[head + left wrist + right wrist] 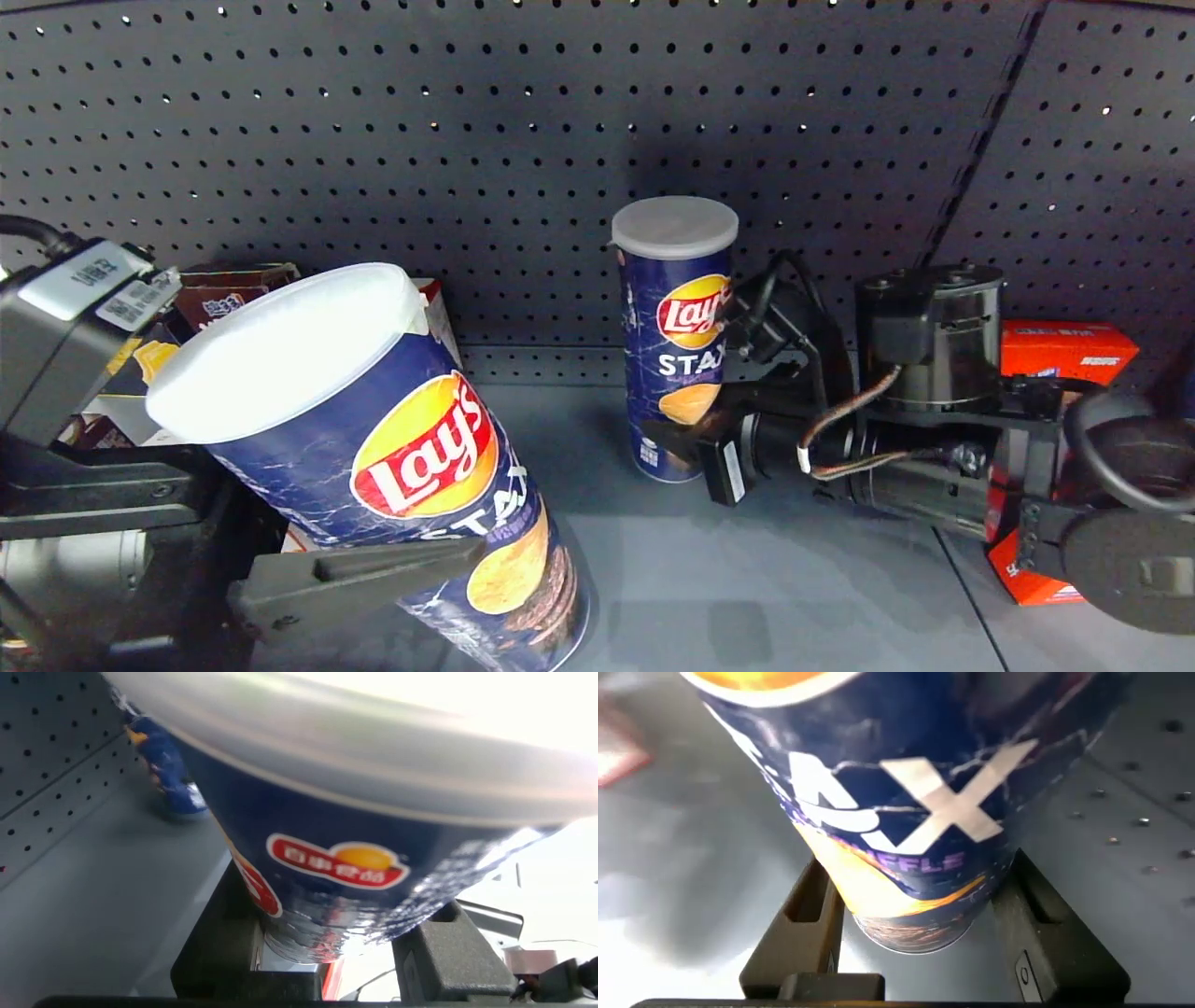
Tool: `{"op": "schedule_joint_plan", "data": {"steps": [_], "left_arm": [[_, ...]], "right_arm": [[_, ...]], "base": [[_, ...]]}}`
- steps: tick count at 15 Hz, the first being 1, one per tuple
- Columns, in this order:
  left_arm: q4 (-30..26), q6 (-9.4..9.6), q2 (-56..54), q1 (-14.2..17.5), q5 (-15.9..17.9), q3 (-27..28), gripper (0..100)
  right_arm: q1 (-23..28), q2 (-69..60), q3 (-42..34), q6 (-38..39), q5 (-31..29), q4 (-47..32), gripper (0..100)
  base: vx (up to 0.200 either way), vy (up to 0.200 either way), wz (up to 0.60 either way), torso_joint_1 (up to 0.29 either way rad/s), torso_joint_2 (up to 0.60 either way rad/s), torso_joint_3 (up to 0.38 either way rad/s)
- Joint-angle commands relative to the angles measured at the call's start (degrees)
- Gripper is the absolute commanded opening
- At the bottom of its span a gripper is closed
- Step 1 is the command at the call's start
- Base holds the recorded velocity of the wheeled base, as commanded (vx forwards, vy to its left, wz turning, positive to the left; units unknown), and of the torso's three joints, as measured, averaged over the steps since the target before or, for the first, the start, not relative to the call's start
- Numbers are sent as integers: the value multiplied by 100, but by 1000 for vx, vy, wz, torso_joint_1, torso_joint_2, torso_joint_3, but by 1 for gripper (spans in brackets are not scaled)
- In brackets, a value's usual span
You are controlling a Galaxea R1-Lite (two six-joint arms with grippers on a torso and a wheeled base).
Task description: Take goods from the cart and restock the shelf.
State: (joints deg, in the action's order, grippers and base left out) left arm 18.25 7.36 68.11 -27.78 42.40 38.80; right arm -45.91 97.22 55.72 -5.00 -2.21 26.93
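1. Left pincer (332,957) is clamped tight, one finger on each side of the tilted can (392,448), and it grips that can low on the body.
2. That tilted can, dark blue with a pale plastic lid, leans with its lid end up and away from the standing can (674,345). It sits well to the robot's left of the standing can and nearer the camera.
3. Over to the right pincer (920,929): it's closed on the standing can, fingers pressed against both sides near the base.
4. The standing can is upright on the grey shelf (794,579), lid on top. It's the same blue kind as the tilted one.
5. Right behind the standing can runs the pegboard wall (467,140), dark and dotted with holes.
6. To the robot's right of the standing can, past the arm, an orange box (1064,350) sits against that wall.
7. Far to the robot's left of the standing can, brown boxes (224,294) peek out behind the tilted can's lid.
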Motion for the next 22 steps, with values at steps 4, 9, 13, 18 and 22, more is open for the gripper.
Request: {"op": "schedule_joint_plan", "data": {"steps": [4,9,13,18,22], "left_arm": [[3,-7,9,1,-232,-13,0],[-6,-16,45,-17,-592,-4,0],[-6,-16,53,-25,-680,-4,0],[-6,-16,53,-25,-715,-4,0],[3,-16,53,-25,-715,-4,0]], "right_arm": [[-814,-784,-835,553,-799,23,0],[-902,-1522,-2338,596,-1010,814,0],[-1016,-1504,-2777,596,-1106,1420,0],[-1377,-1451,-2892,843,-1370,1438,0],[-1412,-1276,-2892,851,-1388,1438,0]], "base": [[0,0,0,0,0,0],[0,0,0,0,0,0],[0,0,0,0,0,0],[0,0,0,0,0,0],[0,0,0,0,0,0]]}}
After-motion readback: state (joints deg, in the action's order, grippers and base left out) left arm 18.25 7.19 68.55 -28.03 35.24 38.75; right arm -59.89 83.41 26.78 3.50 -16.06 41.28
